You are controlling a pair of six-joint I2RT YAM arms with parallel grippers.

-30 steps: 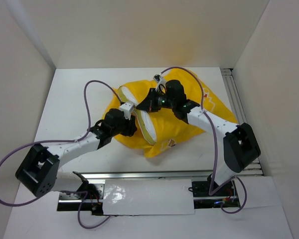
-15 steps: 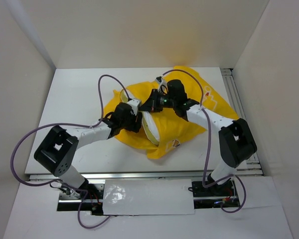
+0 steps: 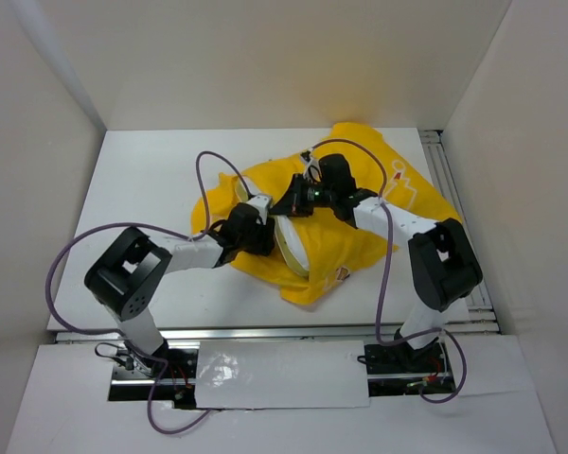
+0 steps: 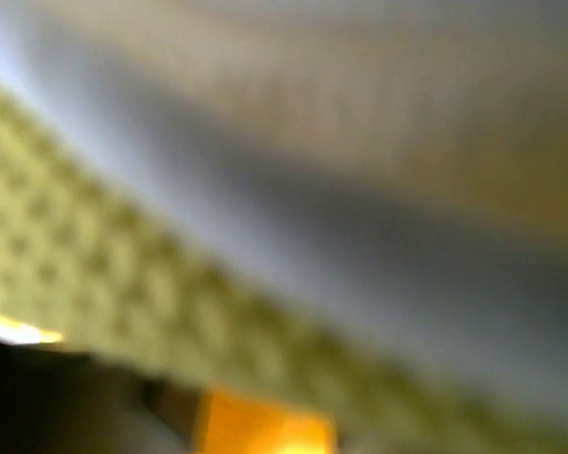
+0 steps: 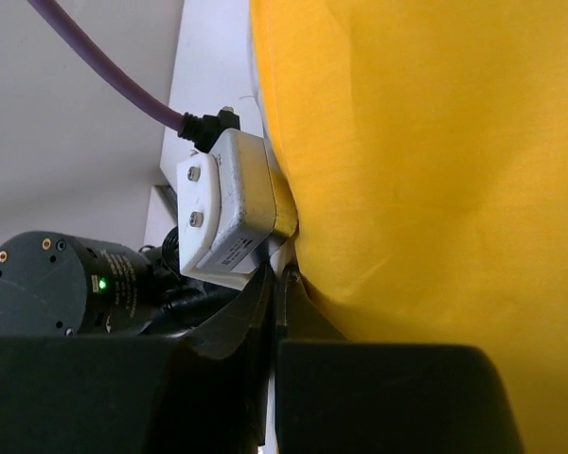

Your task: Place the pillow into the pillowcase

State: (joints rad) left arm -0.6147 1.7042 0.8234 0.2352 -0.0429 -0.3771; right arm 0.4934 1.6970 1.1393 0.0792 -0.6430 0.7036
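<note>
The yellow pillowcase (image 3: pixel 350 241) lies crumpled in the middle of the white table. A strip of the white pillow (image 3: pixel 291 244) with its pale yellow seam shows at the case's mouth; the rest is hidden inside. My left gripper (image 3: pixel 258 225) is pressed against the pillow at the mouth, its fingers hidden. The left wrist view is a blur of white pillow (image 4: pixel 360 170) and pale yellow seam. My right gripper (image 3: pixel 292 201) is at the mouth's upper edge. In the right wrist view it (image 5: pixel 278 284) is shut on the edge of the pillowcase (image 5: pixel 417 142).
White walls enclose the table on three sides. A metal rail (image 3: pixel 452 189) runs along the right edge and another (image 3: pixel 284 333) along the front. Purple cables (image 3: pixel 204 180) loop above both arms. The left wrist's camera housing (image 5: pixel 229 203) sits close to my right fingers.
The left arm has folded in, its elbow swinging right and forward, and its gripper has pushed right into the case's mouth. The pillowcase has shifted slightly right. The right gripper keeps its hold.
</note>
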